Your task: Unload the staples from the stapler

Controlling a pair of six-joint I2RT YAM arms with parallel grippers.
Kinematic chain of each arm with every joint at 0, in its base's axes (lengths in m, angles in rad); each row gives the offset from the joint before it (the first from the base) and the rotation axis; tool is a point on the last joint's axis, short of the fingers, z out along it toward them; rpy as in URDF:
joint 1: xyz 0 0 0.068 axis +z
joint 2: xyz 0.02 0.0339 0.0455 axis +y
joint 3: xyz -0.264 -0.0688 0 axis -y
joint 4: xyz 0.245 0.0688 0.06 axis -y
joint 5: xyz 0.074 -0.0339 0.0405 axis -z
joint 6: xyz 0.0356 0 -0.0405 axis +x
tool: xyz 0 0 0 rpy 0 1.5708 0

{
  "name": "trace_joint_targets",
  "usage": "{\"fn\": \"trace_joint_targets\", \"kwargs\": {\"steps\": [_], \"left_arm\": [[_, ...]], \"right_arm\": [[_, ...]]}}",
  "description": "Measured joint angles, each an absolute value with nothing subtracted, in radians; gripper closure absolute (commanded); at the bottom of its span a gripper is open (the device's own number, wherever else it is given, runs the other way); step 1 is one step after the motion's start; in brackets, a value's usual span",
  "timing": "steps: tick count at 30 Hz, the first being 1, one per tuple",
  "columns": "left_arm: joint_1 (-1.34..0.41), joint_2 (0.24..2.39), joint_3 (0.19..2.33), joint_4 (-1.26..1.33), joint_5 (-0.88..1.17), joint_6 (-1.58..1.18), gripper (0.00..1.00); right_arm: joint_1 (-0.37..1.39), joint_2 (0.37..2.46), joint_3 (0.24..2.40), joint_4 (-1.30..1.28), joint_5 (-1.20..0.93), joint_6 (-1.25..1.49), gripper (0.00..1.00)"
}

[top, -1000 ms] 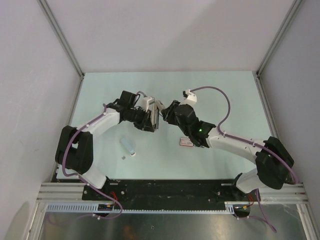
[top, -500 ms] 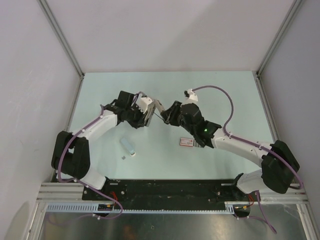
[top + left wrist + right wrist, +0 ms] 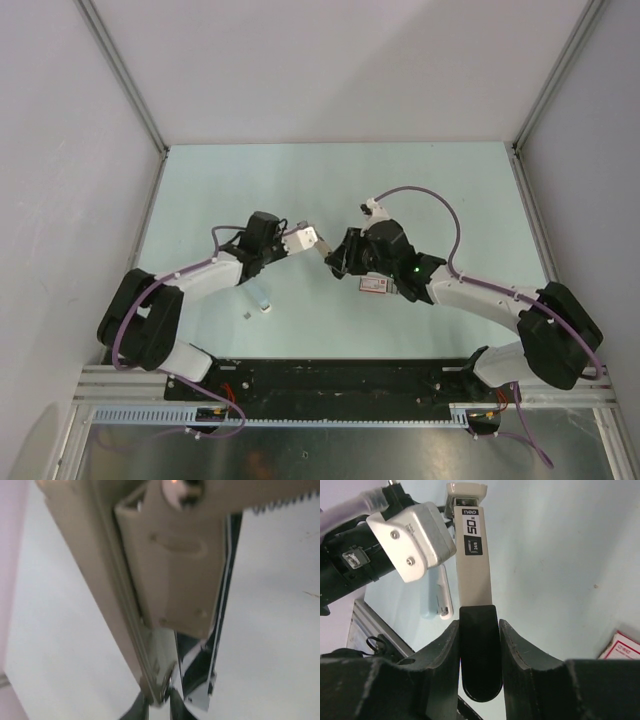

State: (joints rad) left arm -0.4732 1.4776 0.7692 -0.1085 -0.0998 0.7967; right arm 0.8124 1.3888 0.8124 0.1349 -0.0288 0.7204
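Right hand (image 3: 479, 632) clamping stapler (image 3: 475, 570), left hand (image 3: 157, 707) gripping other end

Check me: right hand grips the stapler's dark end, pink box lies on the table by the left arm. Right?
No. The box lies by the right arm, not the left, as the top view shows. The right hand does grip the stapler by its dark end.
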Motion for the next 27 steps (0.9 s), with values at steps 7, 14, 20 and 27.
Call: {"fn": "trace_joint_targets", "kwargs": {"steps": [7, 14, 20, 27], "left_arm": [[-0.524, 1.472, 0.648, 0.154, -0.228, 0.975, 1.00], [-0.573, 1.470, 0.486, 0.432, -0.298, 1.263, 1.00], [-0.622, 1.486, 0.342, 0.643, -0.303, 1.612, 1.00], [-0.629, 1.581, 0.311, 0.850, -0.293, 1.834, 1.00]], "right_arm": [[0.780, 1.370, 0.791, 0.079, -0.072, 0.623, 1.00], [0.746, 1.353, 0.773, 0.040, -0.161, 0.529, 1.00], [0.665, 1.346, 0.773, 0.089, -0.149, 0.518, 1.00], [0.653, 1.341, 0.773, 0.111, -0.121, 0.493, 1.00]]}}
